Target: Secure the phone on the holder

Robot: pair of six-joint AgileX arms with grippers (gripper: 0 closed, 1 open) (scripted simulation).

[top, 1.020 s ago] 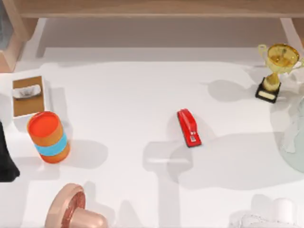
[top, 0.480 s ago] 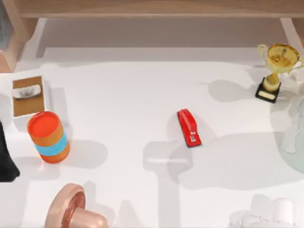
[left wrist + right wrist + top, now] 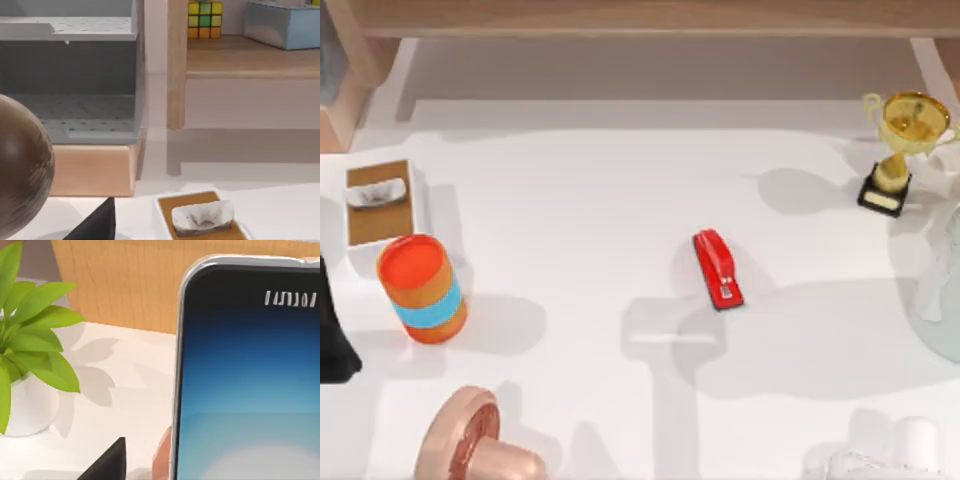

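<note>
The phone point(image 3: 250, 380) looms very close in the right wrist view, upright, black-framed, its screen blue fading to white low down. Beside its edge shows one dark finger point(image 3: 107, 463) of my right gripper and a sliver of something pinkish point(image 3: 162, 455); I cannot tell whether the phone is gripped. I cannot pick out the holder for certain. A dark part of my left arm point(image 3: 330, 330) sits at the table's left edge, and one of its fingers point(image 3: 97, 226) points toward a tissue box point(image 3: 200, 220).
On the table lie a red stapler point(image 3: 718, 268), an orange cup with a blue band point(image 3: 420, 288), the tissue box point(image 3: 378, 203), a gold trophy point(image 3: 898, 150) and a pink rounded object point(image 3: 470, 440). A potted plant point(image 3: 30, 330) stands near the phone. A brown ball point(image 3: 22, 170) is close to the left wrist.
The white shape at the top view's bottom right corner has shifted slightly. Everything else on the table is as it was.
</note>
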